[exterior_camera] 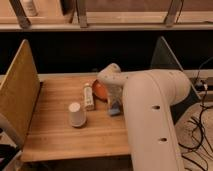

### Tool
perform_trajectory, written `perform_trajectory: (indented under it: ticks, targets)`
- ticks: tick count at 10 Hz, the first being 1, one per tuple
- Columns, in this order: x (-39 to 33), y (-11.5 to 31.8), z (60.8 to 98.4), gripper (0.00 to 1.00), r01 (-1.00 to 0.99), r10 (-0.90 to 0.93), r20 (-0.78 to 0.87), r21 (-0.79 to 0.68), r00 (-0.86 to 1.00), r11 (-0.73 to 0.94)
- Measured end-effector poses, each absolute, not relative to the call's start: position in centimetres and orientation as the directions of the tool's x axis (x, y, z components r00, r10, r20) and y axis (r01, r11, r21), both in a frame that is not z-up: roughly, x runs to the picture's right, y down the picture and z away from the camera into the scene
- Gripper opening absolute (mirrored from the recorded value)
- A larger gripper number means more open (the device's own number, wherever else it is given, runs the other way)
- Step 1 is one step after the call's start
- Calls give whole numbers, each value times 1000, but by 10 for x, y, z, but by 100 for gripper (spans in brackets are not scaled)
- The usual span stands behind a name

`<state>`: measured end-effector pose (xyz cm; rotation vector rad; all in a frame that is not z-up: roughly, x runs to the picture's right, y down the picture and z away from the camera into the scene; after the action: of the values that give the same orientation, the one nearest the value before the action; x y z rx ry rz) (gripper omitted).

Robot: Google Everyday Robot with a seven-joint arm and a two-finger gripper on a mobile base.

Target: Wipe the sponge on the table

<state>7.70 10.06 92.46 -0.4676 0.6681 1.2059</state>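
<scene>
**Thin pinch, crowded sweep path**

The gripper (116,102) is low over the wooden surface (55,136), jaws together on the blue sponge (115,111), which touches the planks just right of the upright white bottle (88,96). A leftward stroke could knock that bottle into the cup (76,114) (both are near). Dragging hard might pull the sponge from the pinch.

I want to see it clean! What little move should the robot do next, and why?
Probably slide the sponge along the table, away from the bottle. The end effector is down at the table, beside the bottle, shut on the sponge, so a wiping stroke looks like the next step.
</scene>
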Motion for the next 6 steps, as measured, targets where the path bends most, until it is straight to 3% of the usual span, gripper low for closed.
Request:
perform_trajectory:
  ticks: [3, 6]
  targets:
    - [52, 116, 925, 8, -954, 666, -708, -37, 236, 299]
    - [47, 151, 899, 8, -935, 596, -747, -92, 293, 343]
